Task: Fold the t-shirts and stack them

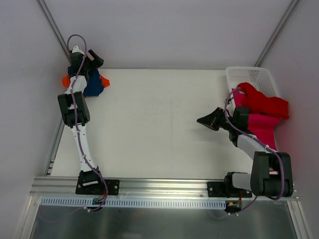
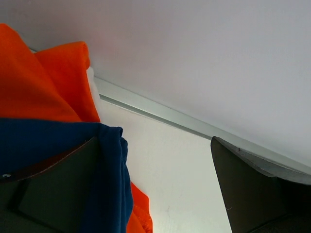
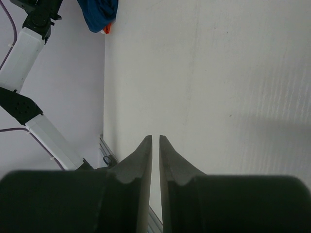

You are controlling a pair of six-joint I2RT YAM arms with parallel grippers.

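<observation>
Navy shirt (image 1: 94,85) and orange shirt (image 1: 65,80) lie bunched together at the table's (image 1: 149,129) far left corner. My left jaws gape wide there, gripping nothing, navy cloth lying against one side. My right jaws, nearly shut and empty, hover beside the red shirt (image 1: 264,102) and pink shirt (image 1: 261,124) spilling from the basket (image 1: 249,74). Closing left now could snag both shirts together.

a crumpled navy blue tee (image 1: 93,85) lies bunched against an orange tee (image 1: 65,80) at the counter's (image 1: 149,124) far left corner, while a red tee (image 1: 261,102) and a magenta-pink tee (image 1: 261,124) spill heaped over the white basket's (image 1: 249,73) near rim at right.
</observation>
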